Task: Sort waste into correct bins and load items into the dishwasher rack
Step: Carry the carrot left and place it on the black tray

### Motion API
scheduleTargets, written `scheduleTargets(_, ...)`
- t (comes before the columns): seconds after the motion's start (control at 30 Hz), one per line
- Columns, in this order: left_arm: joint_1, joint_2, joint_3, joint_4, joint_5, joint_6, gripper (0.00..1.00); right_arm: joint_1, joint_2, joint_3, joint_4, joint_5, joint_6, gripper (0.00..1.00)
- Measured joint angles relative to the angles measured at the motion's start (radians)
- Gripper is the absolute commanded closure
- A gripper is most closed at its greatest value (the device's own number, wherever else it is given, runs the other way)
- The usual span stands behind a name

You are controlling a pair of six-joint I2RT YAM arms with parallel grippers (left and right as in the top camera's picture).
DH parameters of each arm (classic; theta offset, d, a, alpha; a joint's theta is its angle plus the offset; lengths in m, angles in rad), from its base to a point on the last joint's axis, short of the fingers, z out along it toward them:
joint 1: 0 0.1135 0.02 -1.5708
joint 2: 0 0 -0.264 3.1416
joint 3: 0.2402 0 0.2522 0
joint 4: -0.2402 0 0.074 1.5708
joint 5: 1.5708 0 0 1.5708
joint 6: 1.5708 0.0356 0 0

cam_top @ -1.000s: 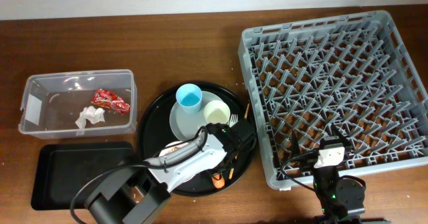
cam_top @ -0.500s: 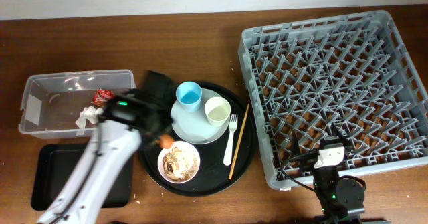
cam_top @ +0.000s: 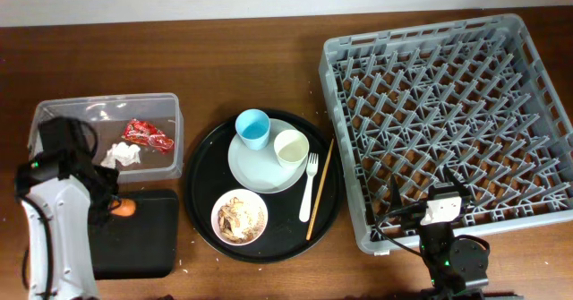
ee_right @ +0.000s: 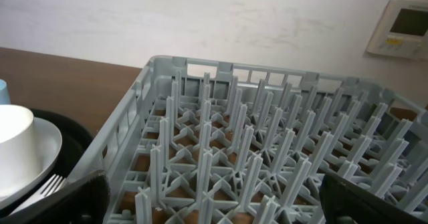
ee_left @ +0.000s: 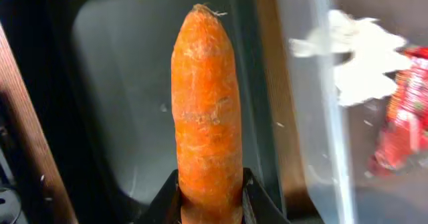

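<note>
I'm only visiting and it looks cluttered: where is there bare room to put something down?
The flat black tray under the carrot is bare. So is the grey rack, and the table top between the clear tub and rack, behind the round tray, which is crowded with dishes.

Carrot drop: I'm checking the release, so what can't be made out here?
- Left wrist: carrot base hidden between left gripper fingers, cut by the bottom edge.
- Overhead: the left arm covers part of the carrot; its height above the black tray is unclear.
- Left wrist: wrapper blurred behind the tub wall.
</note>
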Motion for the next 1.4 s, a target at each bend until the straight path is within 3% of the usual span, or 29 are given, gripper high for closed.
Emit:
scheduleTargets(0.27,0.074,-0.003,-0.262,0.324,0.053,-0.003,0.99,0.000,0.000,0.000,0.000,0.000,0.000,0.01)
scheduleTargets(0.47,0.074,-0.003,-0.315,0.399,0.068,-0.003,0.98,0.000,0.000,0.000,0.000,0.000,0.000,0.01)
scheduleTargets(0.6,0.074,-0.003,-0.316,0.410,0.069,0.000,0.55,0.000,0.000,0.000,0.000,0.000,0.000,0.01)
scheduleTargets(0.67,0.074,-0.003,-0.316,0.412,0.074,-0.007,0.42,0.000,0.000,0.000,0.000,0.000,0.000,0.01)
scheduleTargets(0.9,0.074,-0.003,-0.316,0.431,0.076,-0.010,0.42,0.000,0.000,0.000,0.000,0.000,0.000,0.01)
scheduleTargets(1.0,0.074,-0.009,-0.305,0.398,0.133,0.044,0.42,0.000,0.000,0.000,0.000,0.000,0.000,0.01)
scheduleTargets(1.03,0.074,-0.025,-0.293,0.372,0.156,0.066,0.37,0.000,0.000,0.000,0.000,0.000,0.000,0.01)
scheduleTargets(1.13,0.074,-0.127,-0.255,0.322,0.201,0.171,0.05,0.000,0.000,0.000,0.000,0.000,0.000,0.01)
scheduleTargets(1.17,0.074,-0.178,-0.245,0.320,0.232,0.249,0.01,0.000,0.000,0.000,0.000,0.000,0.000,0.02)
scheduleTargets(1.27,0.076,-0.316,-0.237,0.313,0.384,0.410,0.01,0.000,0.000,0.000,0.000,0.000,0.000,0.01)
scheduleTargets(1.4,0.048,-0.421,-0.236,0.243,0.574,0.491,0.01,0.000,0.000,0.000,0.000,0.000,0.000,0.01)
